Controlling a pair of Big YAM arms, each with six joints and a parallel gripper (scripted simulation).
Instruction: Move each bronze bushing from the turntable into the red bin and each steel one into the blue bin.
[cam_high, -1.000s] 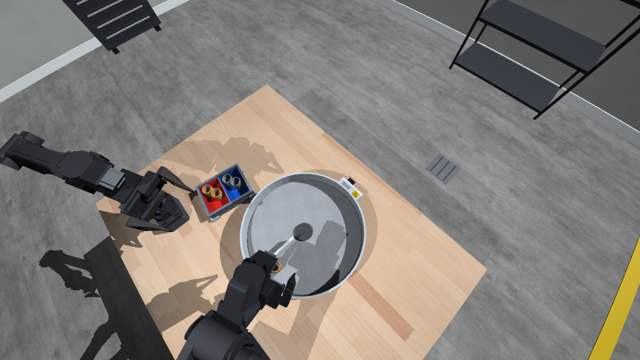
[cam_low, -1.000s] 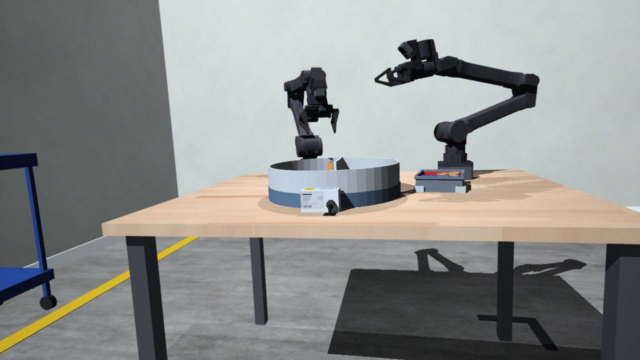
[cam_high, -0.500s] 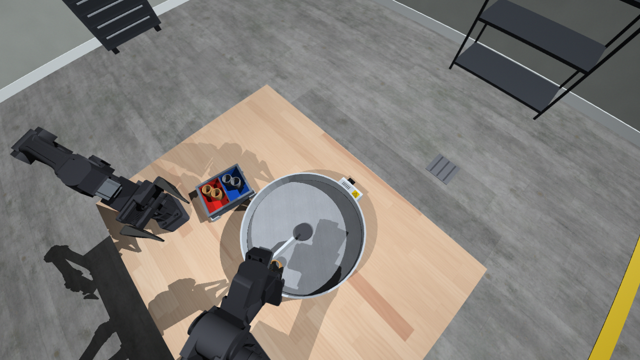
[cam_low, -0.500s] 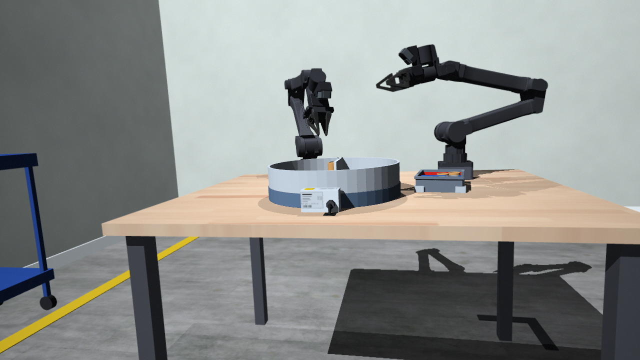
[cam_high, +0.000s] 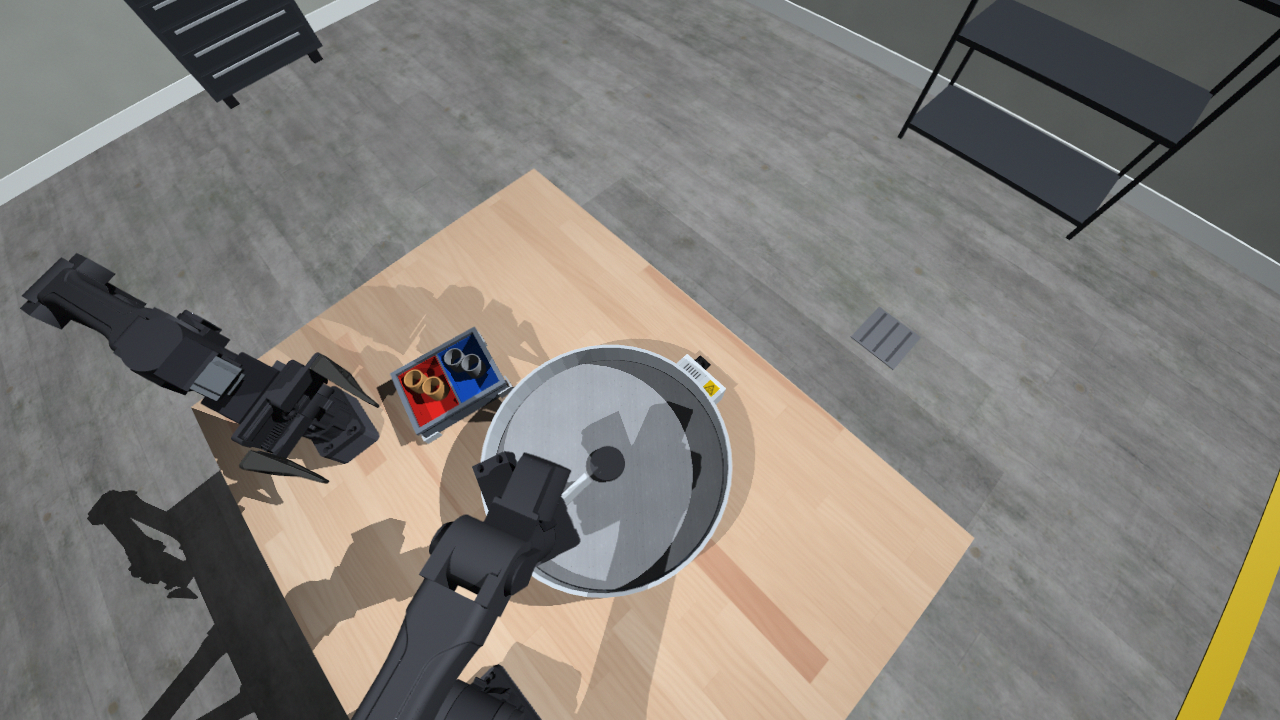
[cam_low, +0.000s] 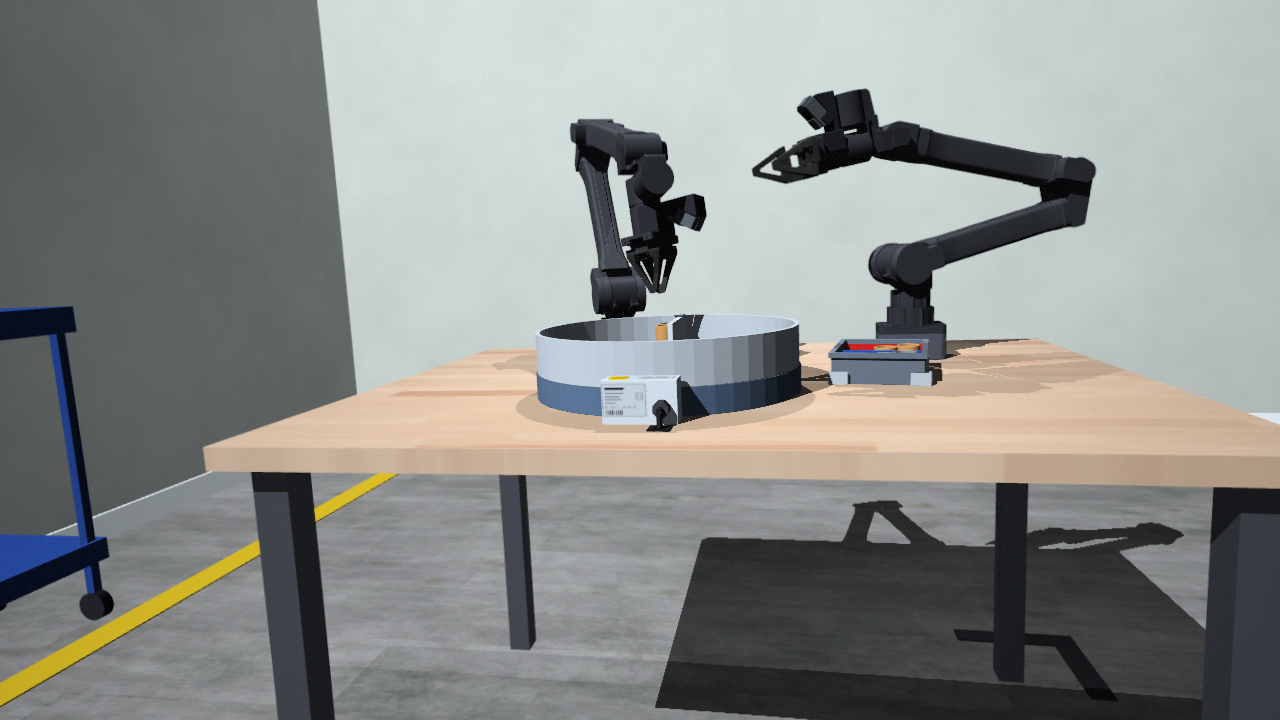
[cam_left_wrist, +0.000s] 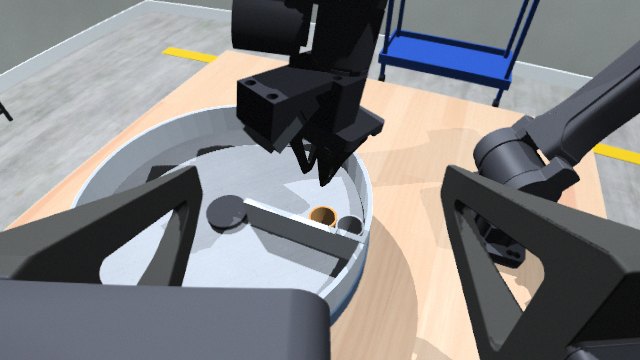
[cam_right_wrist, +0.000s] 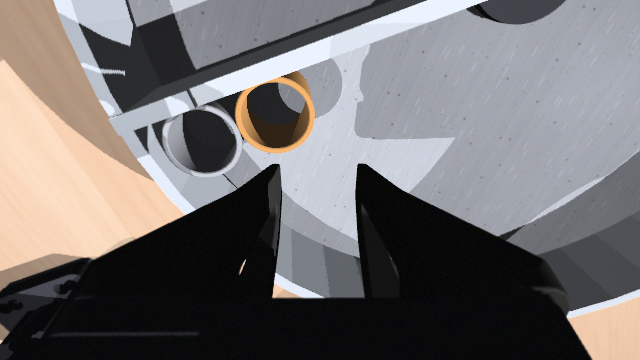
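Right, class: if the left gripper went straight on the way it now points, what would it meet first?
Most likely the right arm's wrist, which lies ahead of the left gripper. Depth is unclear, so it might pass narrowly by.

A blue cart (cam_low: 55, 320) (cam_left_wrist: 445, 61) and a black-framed shelf unit (cam_high: 1065, 134) beyond the table (cam_high: 787, 501) (cam_low: 742, 461) (cam_left_wrist: 400, 100).

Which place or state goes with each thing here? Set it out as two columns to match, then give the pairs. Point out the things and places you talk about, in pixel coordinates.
1. Left gripper (cam_high: 350, 429) (cam_low: 754, 172) (cam_left_wrist: 322, 172)
2. Right gripper (cam_low: 659, 291) (cam_left_wrist: 316, 179) (cam_right_wrist: 319, 165)
3. Red bin (cam_high: 432, 411)
4. Blue bin (cam_high: 477, 385)

A. holds two steel bushings
B. open
C. above the turntable (cam_high: 644, 528) (cam_low: 581, 356) (cam_left_wrist: 220, 165) (cam_right_wrist: 480, 100), fingers partly closed
D. holds two bronze bushings

1-B; 2-C; 3-D; 4-A
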